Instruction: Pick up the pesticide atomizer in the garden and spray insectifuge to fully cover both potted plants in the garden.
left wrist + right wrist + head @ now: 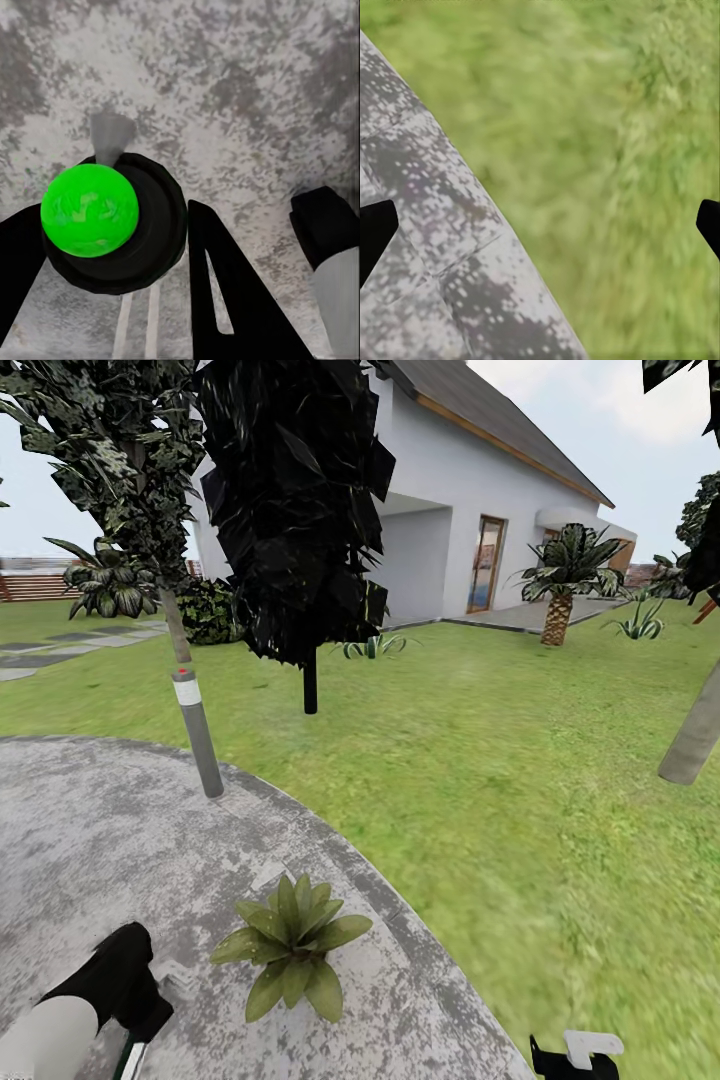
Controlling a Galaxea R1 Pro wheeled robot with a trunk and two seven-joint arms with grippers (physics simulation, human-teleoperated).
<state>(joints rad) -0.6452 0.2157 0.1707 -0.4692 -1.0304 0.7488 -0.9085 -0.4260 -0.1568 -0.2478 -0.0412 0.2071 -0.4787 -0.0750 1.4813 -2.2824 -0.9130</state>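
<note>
One potted plant point(290, 945), a low rosette of broad green leaves, sits on the paved circle point(90, 830) near its edge; the leaves hide its pot. My left gripper point(133, 1028) hangs just left of the plant, shut on the pesticide atomizer point(131, 1057), whose white label band peeks out below it. In the left wrist view the pesticide atomizer point(112, 225) is seen end-on between the black fingers point(225, 292): a dark round body, a bright green top and a pale grey nozzle. My right gripper point(575, 1055) is open over the border of paving and lawn, its fingertips point(375, 232) far apart.
A grey bollard light point(197, 730) stands at the circle's rim behind the plant. A dark tree trunk point(310, 680), a leaning trunk point(695, 735) at right and a palm point(557, 615) rise from the lawn point(480, 760). A white house point(450, 510) stands beyond.
</note>
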